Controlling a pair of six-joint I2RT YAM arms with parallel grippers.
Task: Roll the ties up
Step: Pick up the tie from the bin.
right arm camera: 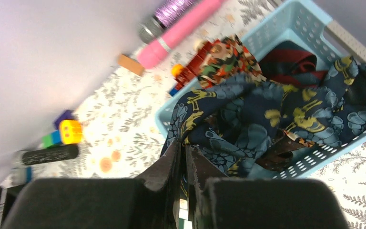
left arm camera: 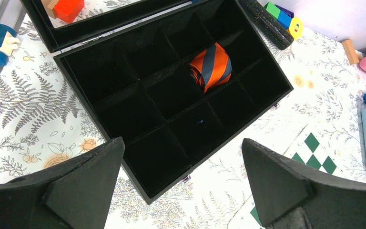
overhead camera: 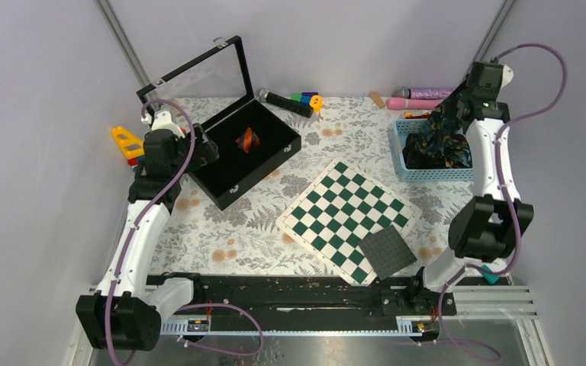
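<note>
Right wrist view: the right claw (right arm camera: pixel 185 160) is squeezed to a sliver on a fold of the navy floral tie (right arm camera: pixel 267 114), which is heaped in the blue basket (right arm camera: pixel 286 24) at the counter's (overhead camera: pixel 244 229) far right. Under it a red striped tie (right arm camera: pixel 290 64) is mostly buried, its ends lost in the tangle. Over on the left, the left claw (left arm camera: pixel 183 157) hangs wide above the black box (left arm camera: pixel 138 114), its fingers cut off by the frame. A rolled orange striped tie (left arm camera: pixel 212 67) sits in one compartment.

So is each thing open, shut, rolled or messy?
Black compartment box with clear lid: open.
Orange-and-navy striped fabric tie: rolled, in one box compartment.
Navy floral fabric tie: unrolled, bunched in light blue plastic basket.
Left pincer: open.
Right pincer: shut on that floral tie.
</note>
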